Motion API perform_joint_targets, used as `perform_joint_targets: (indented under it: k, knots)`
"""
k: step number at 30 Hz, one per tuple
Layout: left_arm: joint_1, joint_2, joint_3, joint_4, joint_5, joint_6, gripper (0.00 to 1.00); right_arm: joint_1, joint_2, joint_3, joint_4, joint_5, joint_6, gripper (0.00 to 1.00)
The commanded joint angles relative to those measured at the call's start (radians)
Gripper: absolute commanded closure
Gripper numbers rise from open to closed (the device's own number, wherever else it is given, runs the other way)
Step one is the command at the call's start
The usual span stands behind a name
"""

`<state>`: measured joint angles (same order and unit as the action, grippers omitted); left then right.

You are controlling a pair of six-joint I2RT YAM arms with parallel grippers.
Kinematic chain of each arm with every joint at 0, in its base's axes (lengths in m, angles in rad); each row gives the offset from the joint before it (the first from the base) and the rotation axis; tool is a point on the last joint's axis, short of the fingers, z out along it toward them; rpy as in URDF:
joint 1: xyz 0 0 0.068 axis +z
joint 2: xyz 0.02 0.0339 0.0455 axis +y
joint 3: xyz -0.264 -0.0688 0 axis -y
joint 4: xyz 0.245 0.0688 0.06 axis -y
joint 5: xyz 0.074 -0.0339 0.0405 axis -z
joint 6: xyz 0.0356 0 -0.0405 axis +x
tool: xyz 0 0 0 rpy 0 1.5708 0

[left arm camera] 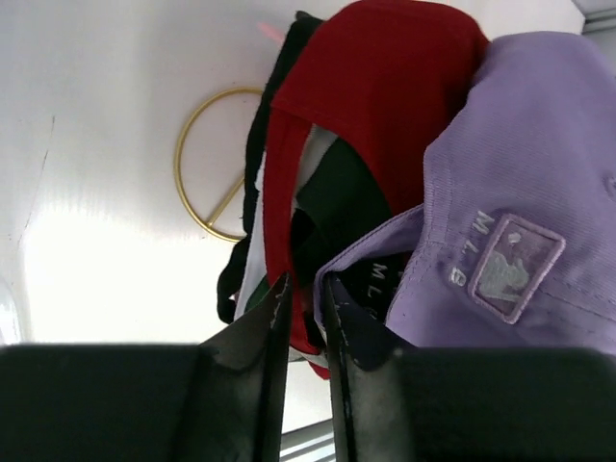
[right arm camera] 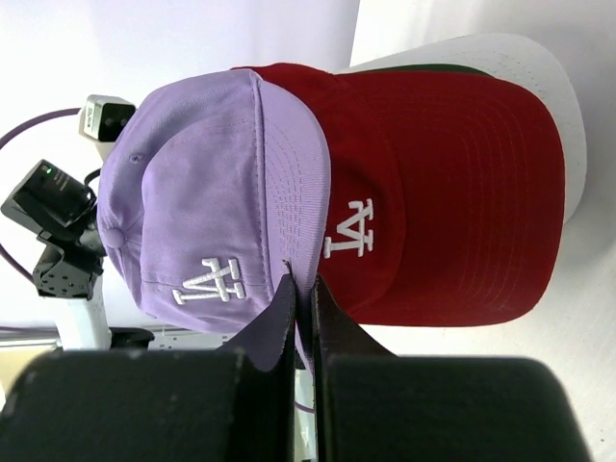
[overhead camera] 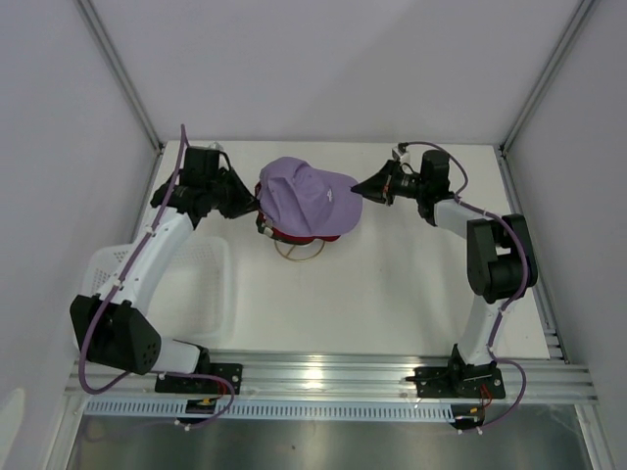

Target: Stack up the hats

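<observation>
Here, the hats sit piled in one stack between the two grippers, with the lavender cap (overhead camera: 309, 194) on top. The left gripper (left arm camera: 303, 289) is at the rear of the stack. Its jaws stand a narrow slit apart, and the back edges of the lavender cap and of the red cap (left arm camera: 385, 87) lie right at its tips. Whether it is clamped on that fabric cannot be told.

Just ahead of this gripper, under the red cap, folds of a dark green cap (left arm camera: 337, 192) show. Beyond them and to the gripper's left, the gold ring stand (left arm camera: 197, 173) lies flat on the white table (left arm camera: 106, 144), partly hidden under the stack.

The right gripper (right arm camera: 302, 279) faces the stack from the opposite side, at the brims. Its fingers are pressed together on the edge of the lavender brim, and a sliver of lavender shows between them. Straight ahead of it is the lavender crown with its white logo. The red cap's brim spreads to one side of the tips, and a white cap (right arm camera: 568, 125) peeks out beyond it.

The white mesh basket (overhead camera: 211, 284) rests well behind the left gripper, beside that arm.
</observation>
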<state>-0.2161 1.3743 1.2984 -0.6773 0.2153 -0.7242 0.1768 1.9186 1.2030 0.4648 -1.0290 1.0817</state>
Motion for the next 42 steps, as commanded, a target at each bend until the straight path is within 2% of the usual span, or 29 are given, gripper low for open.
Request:
perform_joint_targets:
  k: [1, 3, 4, 5, 12, 23, 31, 35, 37, 39, 41, 42]
  knots:
    - [-0.006, 0.008, 0.05, -0.057, -0.129, 0.022, 0.86, 0.013, 0.019, 0.013, -0.032, 0.058, -0.069, 1.0]
    - [-0.008, 0.003, 0.058, -0.074, -0.174, 0.022, 0.92, 0.015, 0.031, 0.013, -0.041, 0.055, -0.081, 1.0]
    - [-0.008, -0.001, 0.061, -0.088, -0.194, 0.023, 0.98, 0.015, 0.036, 0.01, -0.041, 0.056, -0.085, 1.0]
    - [-0.009, 0.0, 0.064, -0.094, -0.244, 0.028, 0.99, 0.015, 0.042, 0.009, -0.044, 0.056, -0.088, 1.0]
    - [-0.016, 0.051, 0.035, -0.172, -0.386, 0.043, 0.99, 0.029, 0.12, 0.02, -0.15, 0.104, -0.201, 1.0]
    - [-0.02, 0.057, -0.102, -0.205, -0.445, 0.029, 0.99, 0.079, 0.282, 0.093, -0.316, 0.17, -0.385, 1.0]
    - [-0.02, 0.046, -0.208, -0.18, -0.433, 0.043, 0.99, 0.079, 0.319, 0.127, -0.337, 0.168, -0.414, 1.0]
    - [-0.02, -0.026, -0.188, -0.136, -0.389, 0.127, 0.94, 0.078, 0.255, 0.13, -0.359, 0.149, -0.442, 1.0]
    - [-0.02, -0.052, -0.159, -0.133, -0.392, 0.161, 0.82, 0.076, 0.185, 0.153, -0.403, 0.167, -0.498, 1.0]
    - [-0.02, -0.083, -0.108, -0.151, -0.402, 0.209, 0.69, 0.081, 0.14, 0.219, -0.53, 0.199, -0.554, 0.82]
    - [-0.02, -0.099, -0.071, -0.169, -0.41, 0.247, 0.62, 0.081, 0.074, 0.274, -0.619, 0.233, -0.615, 0.52]
    - [-0.02, -0.113, -0.045, -0.188, -0.415, 0.258, 0.55, 0.079, 0.051, 0.285, -0.636, 0.25, -0.624, 0.12]
